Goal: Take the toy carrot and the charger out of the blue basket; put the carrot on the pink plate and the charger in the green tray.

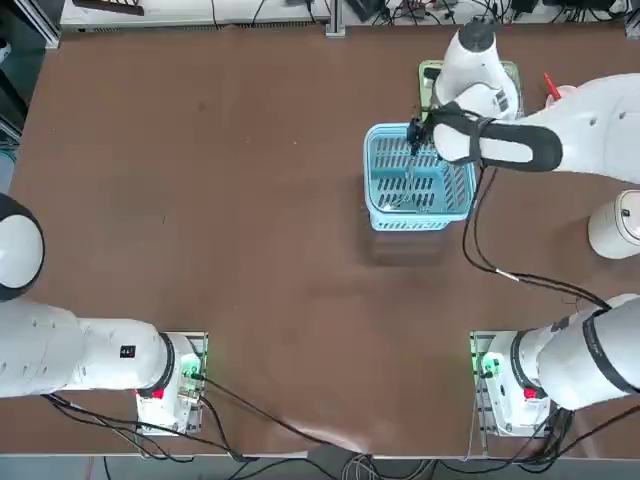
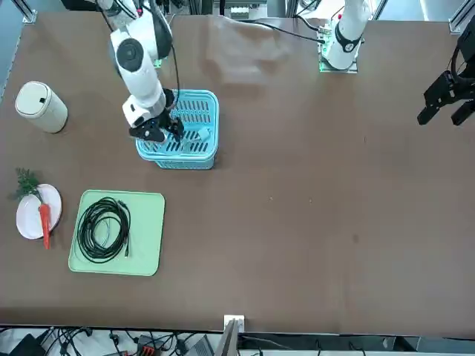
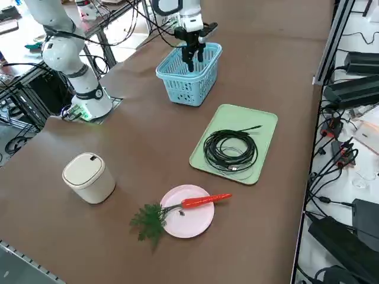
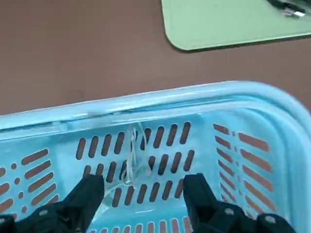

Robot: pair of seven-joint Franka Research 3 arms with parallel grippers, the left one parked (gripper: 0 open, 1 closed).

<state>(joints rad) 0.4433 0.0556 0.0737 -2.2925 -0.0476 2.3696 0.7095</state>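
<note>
Charger (image 4: 140, 171) is lying in the blue basket (image 4: 194, 92), awaiting transfer to the green tray (image 4: 218, 24). Carrot (image 3: 204, 200) is resting across the pink plate (image 3: 188, 226), done. I'm holding nothing, right gripper (image 4: 145, 181) spreading its jaws wide.

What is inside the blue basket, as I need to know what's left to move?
A small clear, whitish thing lies in the basket, between the open right gripper's fingers. The gripper and arm cover some of the inside.
</note>
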